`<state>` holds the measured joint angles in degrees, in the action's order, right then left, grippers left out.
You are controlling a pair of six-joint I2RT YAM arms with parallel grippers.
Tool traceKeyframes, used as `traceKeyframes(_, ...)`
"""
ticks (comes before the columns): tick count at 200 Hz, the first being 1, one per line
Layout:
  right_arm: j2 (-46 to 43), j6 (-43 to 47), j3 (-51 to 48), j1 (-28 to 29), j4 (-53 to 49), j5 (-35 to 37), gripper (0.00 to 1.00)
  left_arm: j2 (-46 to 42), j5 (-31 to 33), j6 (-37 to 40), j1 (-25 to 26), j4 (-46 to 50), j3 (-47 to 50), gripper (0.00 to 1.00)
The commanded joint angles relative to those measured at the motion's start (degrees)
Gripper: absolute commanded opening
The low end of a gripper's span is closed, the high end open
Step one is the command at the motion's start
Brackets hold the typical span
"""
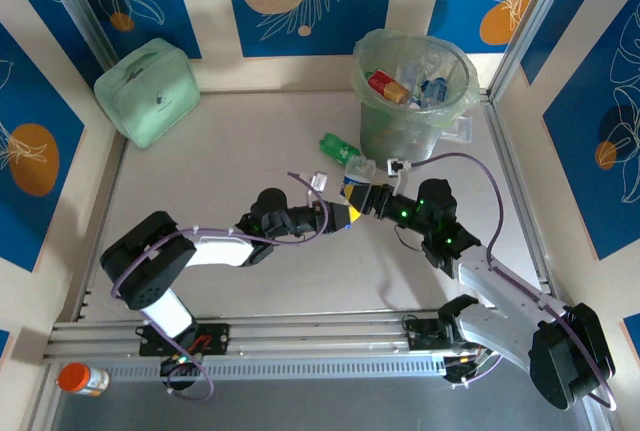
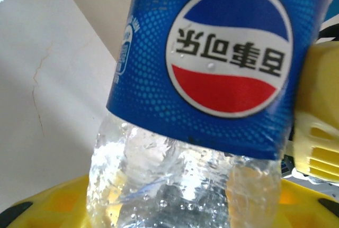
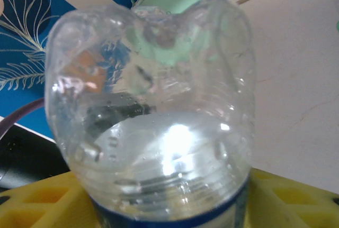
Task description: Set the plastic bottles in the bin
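**Blue-label btl (image 1: pixel 356 189) between both jaws**

L jaws clamp its clear part; R jaws sit either side of its clear end, at the label's edge, can't tell if I've got them closed. Btl is at mid surface (image 1: pixel 220 181), near bin (image 1: pixel 372 126). Green btl (image 1: pixel 340 146) lies just beside bin, more btls (image 1: pixel 420 86) inside it.

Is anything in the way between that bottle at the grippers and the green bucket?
Nothing visible blocks it. A green bottle lies on the table just left of the path from the held bottle to the bin.
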<state>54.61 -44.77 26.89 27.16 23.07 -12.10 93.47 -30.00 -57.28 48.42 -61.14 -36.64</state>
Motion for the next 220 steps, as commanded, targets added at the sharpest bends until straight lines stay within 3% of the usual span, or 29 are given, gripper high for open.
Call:
traceKeyframes(1,-0.19,0.26,1.14,0.18,0.13,0.59,0.53,0.46,-2.21,-0.39,1.30,-5.35,0.16,0.42)
traceKeyframes(28,-1.92,0.97,0.63,0.26,0.13,1.17,0.42,-0.29,-1.77,0.13,1.41,-4.15,0.60,0.49)
traceKeyframes(45,-3.86,2.15,0.19,0.60,-0.47,2.32,0.42,-2.07,-1.50,1.33,1.41,-1.61,1.01,0.65)
traceKeyframes(72,-6.73,3.93,-0.48,1.10,-1.68,4.90,0.42,-10.57,2.55,9.97,1.41,13.35,1.56,0.82)
traceKeyframes(85,-7.72,5.22,-0.70,1.55,-2.45,6.42,0.41,-16.63,8.47,17.25,1.41,26.78,0.71,0.85)
traceKeyframes(105,-8.36,7.80,-0.13,2.62,-4.17,8.06,0.38,-25.09,24.97,26.08,1.67,49.25,-2.38,0.85)
traceKeyframes(117,-8.70,10.59,1.17,4.07,-6.69,10.66,0.38,-29.12,33.42,27.36,1.67,56.68,-3.09,0.86)
traceKeyframes(131,-9.36,15.33,3.34,6.15,-10.42,14.25,0.35,-32.81,38.83,27.64,1.67,61.87,-3.10,0.86)
traceKeyframes(165,-11.86,22.84,12.80,9.72,-23.62,25.10,0.34,-38.04,44.26,27.45,1.67,66.42,-0.98,0.86)
traceKeyframes(192,-10.79,25.33,24.17,11.37,-33.10,31.06,0.34,-40.18,47.67,27.48,1.67,63.84,2.57,0.86)
traceKeyframes(220,-3.62,32.19,37.76,10.39,-37.98,40.83,0.34,-42.22,45.26,25.98,1.67,62.02,4.50,0.86)
